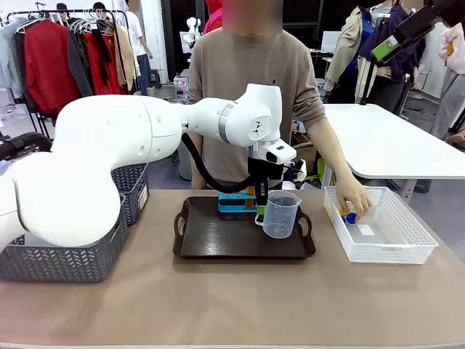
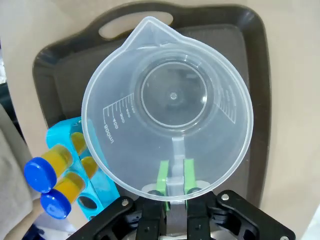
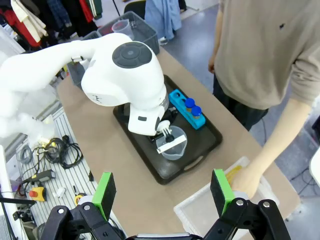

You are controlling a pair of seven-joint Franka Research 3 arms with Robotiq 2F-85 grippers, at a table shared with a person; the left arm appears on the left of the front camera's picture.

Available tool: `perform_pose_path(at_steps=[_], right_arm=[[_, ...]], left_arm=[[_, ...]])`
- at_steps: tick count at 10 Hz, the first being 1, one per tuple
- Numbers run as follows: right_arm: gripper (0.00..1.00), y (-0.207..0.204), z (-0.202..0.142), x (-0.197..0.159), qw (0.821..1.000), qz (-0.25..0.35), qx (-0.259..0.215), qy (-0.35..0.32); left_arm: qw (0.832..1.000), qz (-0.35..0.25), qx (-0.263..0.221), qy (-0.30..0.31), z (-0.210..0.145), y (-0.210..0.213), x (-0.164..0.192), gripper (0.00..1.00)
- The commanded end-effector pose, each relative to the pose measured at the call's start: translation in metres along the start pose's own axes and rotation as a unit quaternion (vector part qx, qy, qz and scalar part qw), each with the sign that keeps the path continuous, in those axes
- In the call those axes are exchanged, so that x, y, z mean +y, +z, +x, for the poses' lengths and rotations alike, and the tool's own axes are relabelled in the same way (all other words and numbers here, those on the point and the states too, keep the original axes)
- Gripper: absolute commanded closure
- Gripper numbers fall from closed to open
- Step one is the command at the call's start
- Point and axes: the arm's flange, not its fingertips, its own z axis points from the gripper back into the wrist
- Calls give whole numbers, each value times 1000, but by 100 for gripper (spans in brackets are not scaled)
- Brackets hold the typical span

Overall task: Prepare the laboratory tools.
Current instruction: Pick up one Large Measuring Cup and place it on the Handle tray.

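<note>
In the front view the left arm (image 1: 109, 145) covers most of the grey baskets (image 1: 65, 262). The left tool (image 1: 259, 211) hides one end of the blue rack (image 1: 232, 204). The person's hand (image 1: 354, 196) covers nearly all of a blue-capped tube (image 1: 351, 217) in the white mesh basket (image 1: 385, 253). From the left wrist, the beaker blocks much of the tray (image 2: 255, 75), and the finer print on its wall is too small to read. The right tool (image 3: 162, 189) is cut off at its base by the picture's bottom edge.
</note>
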Motion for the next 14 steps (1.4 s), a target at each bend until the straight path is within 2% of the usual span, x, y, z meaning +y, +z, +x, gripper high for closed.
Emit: perform_pose_path(at_steps=[1,7,8,12,13,14], right_arm=[[0,1,0,2,1000,-2,-1,0],[0,1,0,2,1000,-2,-1,0],[0,1,0,2,1000,-2,-1,0],[0,1,0,2,1000,-2,-1,0],[0,1,0,2,1000,-2,-1,0],[0,1,0,2,1000,-2,-1,0]], left_arm=[[1000,12,-6,-2,-2,5,9,100],[1000,7,-10,7,-11,-7,11,100],[1000,6,-10,7,-11,-7,11,86],[1000,10,-11,9,-14,2,6,8],[1000,10,-13,10,-15,6,5,0],[1000,5,-13,12,-16,11,2,0]])
